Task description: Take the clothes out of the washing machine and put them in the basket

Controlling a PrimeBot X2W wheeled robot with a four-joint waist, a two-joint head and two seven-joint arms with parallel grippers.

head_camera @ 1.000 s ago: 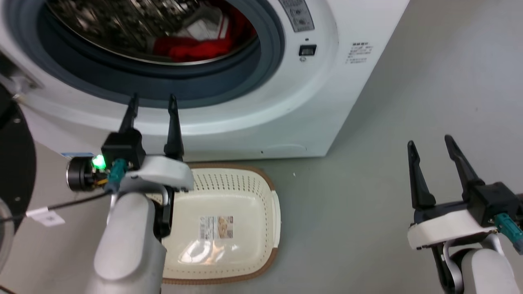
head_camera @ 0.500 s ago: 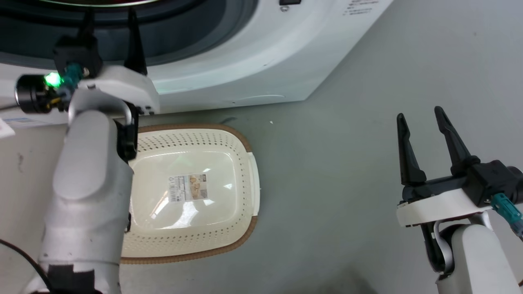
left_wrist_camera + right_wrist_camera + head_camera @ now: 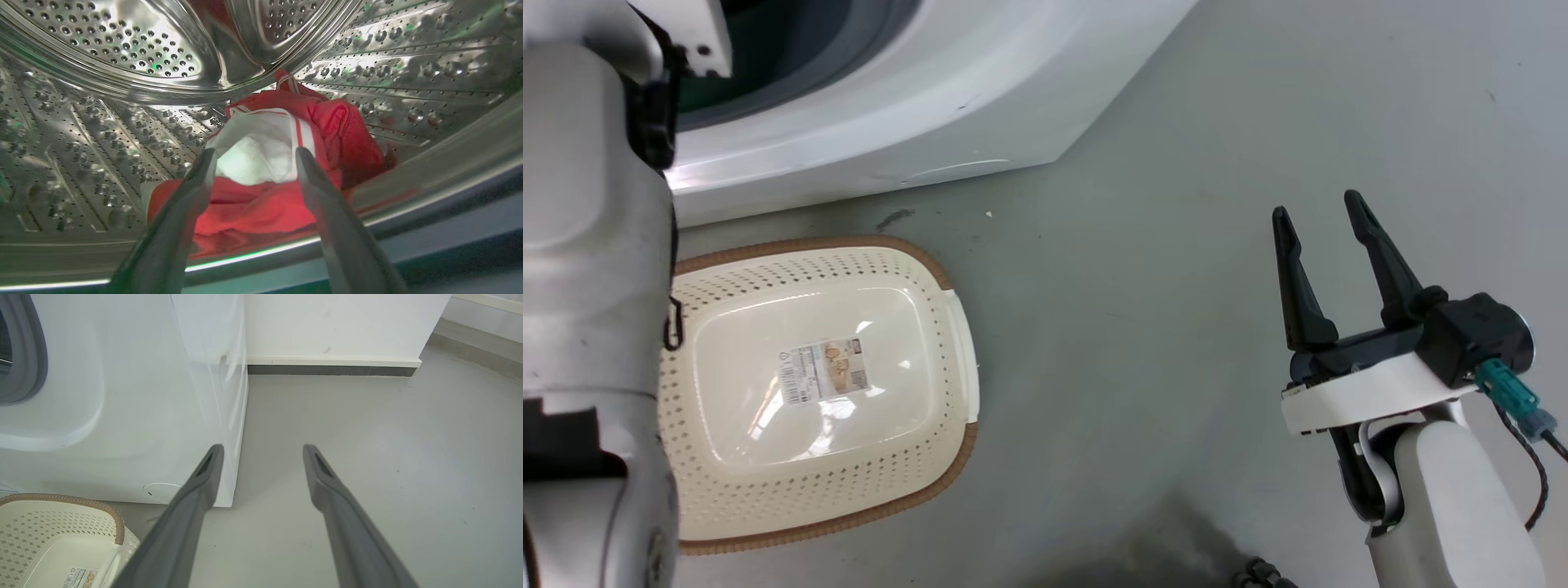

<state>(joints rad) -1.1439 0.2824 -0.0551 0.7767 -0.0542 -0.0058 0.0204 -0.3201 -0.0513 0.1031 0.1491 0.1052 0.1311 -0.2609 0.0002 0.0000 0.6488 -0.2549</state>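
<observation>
Plainly, nothing was moved yet: the clothes (image 3: 261, 204) lay in the washing machine (image 3: 122, 49), my left gripper (image 3: 255, 151) spread just before them, the basket (image 3: 849, 242) empty, my right gripper (image 3: 1317, 204) spread over the floor (image 3: 1176, 163).

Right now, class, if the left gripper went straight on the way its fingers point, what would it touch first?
Most likely the clothes: the open left gripper points at that red and white heap in the drum, with nothing between them. The distance is unclear.
</observation>
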